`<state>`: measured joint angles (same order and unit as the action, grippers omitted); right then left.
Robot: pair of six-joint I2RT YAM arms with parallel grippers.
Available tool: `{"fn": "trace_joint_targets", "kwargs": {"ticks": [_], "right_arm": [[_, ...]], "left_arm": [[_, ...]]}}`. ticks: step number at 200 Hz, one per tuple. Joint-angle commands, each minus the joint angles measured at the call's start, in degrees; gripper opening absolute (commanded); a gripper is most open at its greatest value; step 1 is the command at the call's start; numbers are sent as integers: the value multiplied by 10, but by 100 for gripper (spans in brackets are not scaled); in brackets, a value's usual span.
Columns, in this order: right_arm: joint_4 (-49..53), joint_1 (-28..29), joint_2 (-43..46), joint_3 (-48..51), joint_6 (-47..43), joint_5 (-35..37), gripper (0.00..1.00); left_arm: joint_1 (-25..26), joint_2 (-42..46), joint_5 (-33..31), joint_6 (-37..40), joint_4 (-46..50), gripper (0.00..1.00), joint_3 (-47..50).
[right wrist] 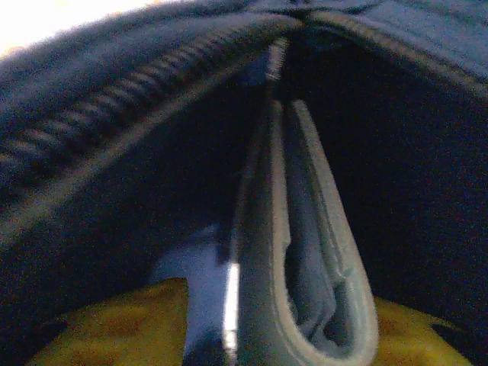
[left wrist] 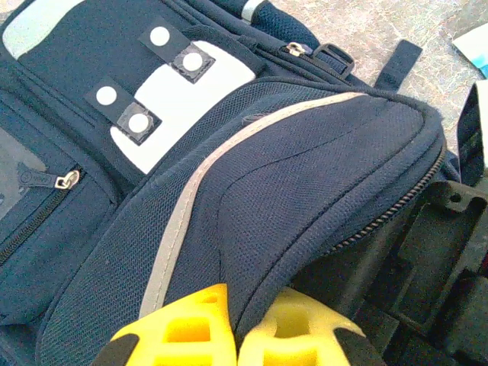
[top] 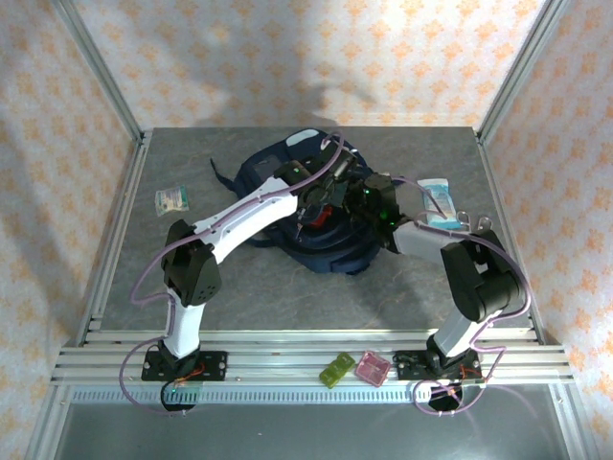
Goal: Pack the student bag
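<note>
The student bag [top: 321, 225] lies in the middle of the table, navy with white patches [left wrist: 179, 99] and a light stripe [left wrist: 191, 191]. My left gripper [top: 308, 203] is at the bag's top opening. Its yellow fingers [left wrist: 183, 332] are shut on a fold of the bag's front flap [left wrist: 305, 191] and hold it up. My right gripper [top: 356, 206] reaches into the opening from the right. In the right wrist view it [right wrist: 282, 313] is inside the dark bag, shut on a pale, bent flat item [right wrist: 305, 252] that stands between its yellow fingers [right wrist: 137, 316].
A light blue packet [top: 436, 199] lies right of the bag and a small green-white packet [top: 172, 198] to its left. A green piece [top: 337, 370] and a pink piece [top: 371, 367] rest on the front rail. The zipper teeth [right wrist: 91, 198] run close over my right gripper.
</note>
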<state>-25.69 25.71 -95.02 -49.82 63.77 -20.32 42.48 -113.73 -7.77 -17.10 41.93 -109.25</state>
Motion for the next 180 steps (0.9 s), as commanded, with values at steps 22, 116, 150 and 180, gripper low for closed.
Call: {"fn": "trace_joint_targets", "kwargs": {"ticks": [22,116,150,180], "right_arm": [[139,3,77,19,-55,40,44],[110,2,-6,-61,-93,-3,4],[127,3,35,-33,-117,-17,20],[174,3,131,33,-146,2,39]], "left_arm": [[-3,22,14,-21,-75,0,-15],[-3,18,42,-43,-86,0,-1],[-3,26,44,-47,-101,0,25],[-3,28,56,-55,-114,0,49]]}}
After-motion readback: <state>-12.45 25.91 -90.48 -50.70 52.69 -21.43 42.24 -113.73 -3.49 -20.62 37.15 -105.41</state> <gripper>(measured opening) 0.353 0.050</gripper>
